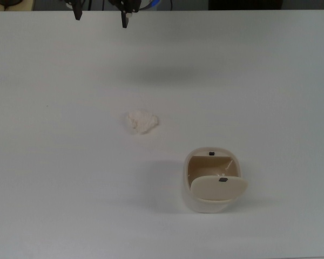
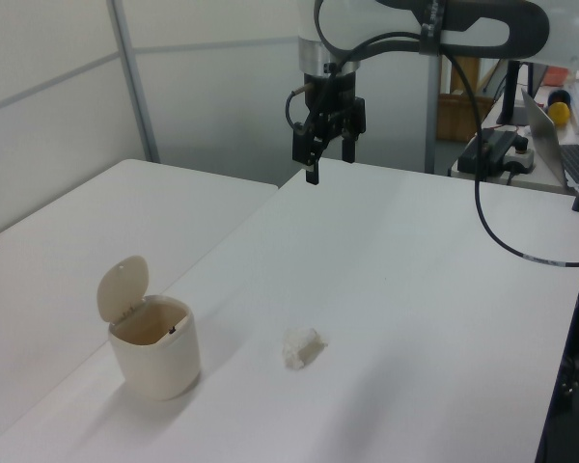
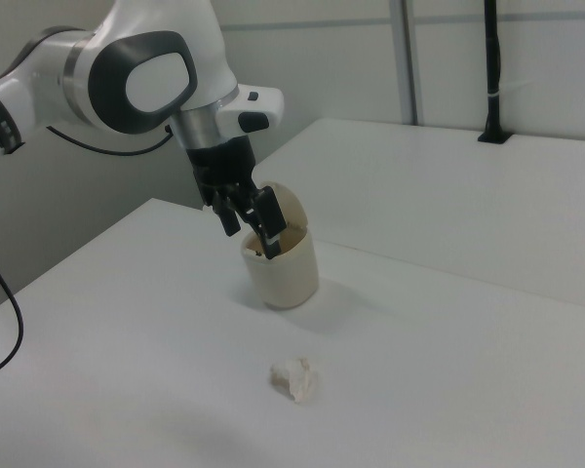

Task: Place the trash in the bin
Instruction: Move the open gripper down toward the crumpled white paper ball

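Note:
The trash (image 1: 142,121) is a small crumpled white paper wad lying on the white table, also seen in the left view (image 2: 302,347) and the right view (image 3: 294,378). The bin (image 1: 211,181) is cream-beige and stands upright with its flap lid tipped open, showing a tan inside (image 2: 154,347) (image 3: 287,265). In the top view it sits to the lower right of the wad, a short gap away. My gripper (image 2: 330,164) hangs open and empty high above the table, well clear of both (image 1: 101,16) (image 3: 252,234).
The white table (image 1: 54,162) spans the whole top view. In the left view a second table (image 2: 58,231) adjoins on the left view's left, and a laptop (image 2: 560,135) and a black cable (image 2: 502,231) are at the left view's right.

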